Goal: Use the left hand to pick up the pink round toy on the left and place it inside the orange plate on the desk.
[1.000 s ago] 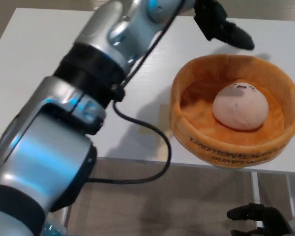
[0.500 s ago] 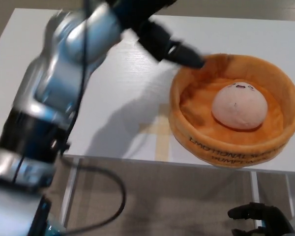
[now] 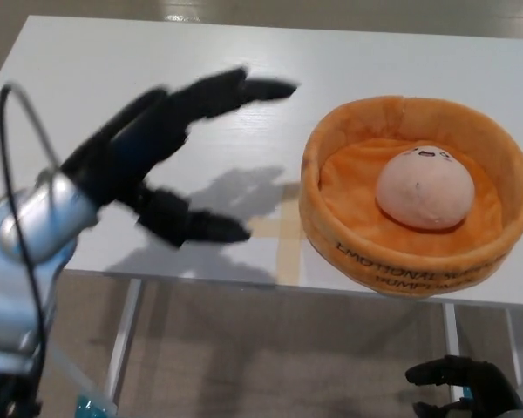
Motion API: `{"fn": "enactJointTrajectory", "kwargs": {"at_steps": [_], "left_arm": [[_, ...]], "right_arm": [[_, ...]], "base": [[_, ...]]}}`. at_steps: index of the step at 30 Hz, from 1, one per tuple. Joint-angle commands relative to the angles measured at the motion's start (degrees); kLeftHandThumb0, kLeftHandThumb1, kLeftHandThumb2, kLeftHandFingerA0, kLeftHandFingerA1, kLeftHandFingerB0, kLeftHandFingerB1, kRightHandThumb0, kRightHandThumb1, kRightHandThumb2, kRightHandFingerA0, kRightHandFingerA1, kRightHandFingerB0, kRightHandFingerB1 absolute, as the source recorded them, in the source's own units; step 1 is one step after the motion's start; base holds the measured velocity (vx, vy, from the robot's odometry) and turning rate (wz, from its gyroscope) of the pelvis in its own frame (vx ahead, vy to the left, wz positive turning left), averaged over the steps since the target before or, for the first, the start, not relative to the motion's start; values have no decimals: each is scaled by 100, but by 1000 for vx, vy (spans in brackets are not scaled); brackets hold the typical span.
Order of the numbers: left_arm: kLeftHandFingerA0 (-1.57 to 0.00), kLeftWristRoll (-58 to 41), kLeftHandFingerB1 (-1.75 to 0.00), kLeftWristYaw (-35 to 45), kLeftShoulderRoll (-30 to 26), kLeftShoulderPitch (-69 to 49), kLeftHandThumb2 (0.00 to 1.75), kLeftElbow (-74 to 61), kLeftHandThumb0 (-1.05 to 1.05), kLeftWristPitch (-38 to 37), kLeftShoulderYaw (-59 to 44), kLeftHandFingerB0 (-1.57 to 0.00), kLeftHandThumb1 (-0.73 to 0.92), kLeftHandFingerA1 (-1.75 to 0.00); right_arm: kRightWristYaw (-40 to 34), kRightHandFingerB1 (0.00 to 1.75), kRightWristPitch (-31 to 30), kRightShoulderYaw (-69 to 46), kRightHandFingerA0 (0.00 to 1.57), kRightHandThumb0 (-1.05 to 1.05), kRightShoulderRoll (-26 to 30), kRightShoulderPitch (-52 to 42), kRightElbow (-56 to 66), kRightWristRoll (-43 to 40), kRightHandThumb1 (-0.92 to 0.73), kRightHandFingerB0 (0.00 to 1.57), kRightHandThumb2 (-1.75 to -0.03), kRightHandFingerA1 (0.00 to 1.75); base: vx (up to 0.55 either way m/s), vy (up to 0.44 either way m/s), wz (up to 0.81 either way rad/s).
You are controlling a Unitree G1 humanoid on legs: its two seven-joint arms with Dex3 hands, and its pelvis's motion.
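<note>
Sitting inside the orange plate (image 3: 416, 262) is one pink round toy (image 3: 424, 186) — a soft ball with a tiny face on its top. It rests a bit right of the middle of the plate, and the puffy orange wall goes all the way around it. There is just one plate, and it has dark letters on its front side. It stands on the right part of the white desk (image 3: 96, 78), and its front wall pokes a little past the near edge of the desk. One left hand (image 3: 161, 161) shows on the left side of the picture, above the desk. Its two long fingers (image 3: 218, 91) point toward the plate and its thumb (image 3: 192, 225) sticks out lower down, so the fingers are spread wide with nothing in them. The hand is blurry. It is well apart from the plate, and bare desk lies between them. The hand's dark shadow falls on that bare part. A thin black cable (image 3: 17, 174) loops up by the silver arm. One right hand (image 3: 462, 392) peeks in at the bottom right corner, below the desk edge — it is partly open. The whole back of the desk and its left side are open room.
</note>
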State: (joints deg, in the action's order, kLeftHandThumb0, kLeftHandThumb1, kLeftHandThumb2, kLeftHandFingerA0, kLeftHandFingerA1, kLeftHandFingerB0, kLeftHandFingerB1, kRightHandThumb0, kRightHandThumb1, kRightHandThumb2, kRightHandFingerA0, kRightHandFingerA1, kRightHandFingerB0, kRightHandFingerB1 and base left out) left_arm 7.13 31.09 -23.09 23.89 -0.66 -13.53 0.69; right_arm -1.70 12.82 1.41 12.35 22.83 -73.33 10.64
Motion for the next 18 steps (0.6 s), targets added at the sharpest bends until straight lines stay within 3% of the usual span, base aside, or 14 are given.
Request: {"fn": "enactJointTrajectory", "kwargs": {"at_steps": [1,5,6,7,9,10,14,15,18], "left_arm": [[-30,-5133,-32,3839,-676,-3003,55,-1663,-22,866,-1048,-33,51,-37],[-34,-4884,-34,3883,-709,-3153,56,-1511,-27,781,-919,-40,52,-39],[-34,-4730,-41,3881,-712,-3209,63,-1383,-30,803,-829,-41,45,-44],[-35,-4482,-35,3864,-714,-3258,55,-1175,-23,826,-699,-46,52,-38],[-35,-4352,-35,3848,-716,-3264,55,-1069,-23,822,-643,-46,52,-38],[-37,-3826,-35,3597,-613,-3262,55,-677,-20,587,-448,-44,49,-37],[-37,-3264,-35,3226,-450,-3245,55,-178,-19,401,-300,-45,49,-35],[-34,-2645,-36,2646,-190,-3177,54,496,-17,343,-169,-44,48,-35],[-34,-2029,-35,2154,118,-2998,54,1482,-19,-77,-26,-43,48,-35]], "right_arm": [[13,77,-64,34,68,-13,64,-109,-45,43,-56,66,-57,91],[24,76,-91,69,65,-14,75,-85,-51,77,-58,65,-57,87],[20,76,-90,73,66,-14,76,-78,-53,81,-58,65,-57,87],[12,75,-86,72,66,-14,81,-64,-52,82,-58,65,-57,87],[9,75,-85,73,66,-14,87,-53,-50,84,-58,65,-57,87],[7,75,-73,57,65,-14,84,-53,-46,67,-57,64,-57,87],[-7,77,-82,38,69,-14,70,-43,-40,46,-56,66,-58,91],[-23,75,-98,45,66,-14,66,-33,-36,50,-58,64,-57,87],[-47,75,-96,41,64,-14,63,-36,-35,41,-58,64,-57,86]], "base": [[0,0,0],[0,0,0],[0,0,0],[0,0,0],[0,0,0],[0,0,0],[0,0,0],[0,0,0],[0,0,0]]}}
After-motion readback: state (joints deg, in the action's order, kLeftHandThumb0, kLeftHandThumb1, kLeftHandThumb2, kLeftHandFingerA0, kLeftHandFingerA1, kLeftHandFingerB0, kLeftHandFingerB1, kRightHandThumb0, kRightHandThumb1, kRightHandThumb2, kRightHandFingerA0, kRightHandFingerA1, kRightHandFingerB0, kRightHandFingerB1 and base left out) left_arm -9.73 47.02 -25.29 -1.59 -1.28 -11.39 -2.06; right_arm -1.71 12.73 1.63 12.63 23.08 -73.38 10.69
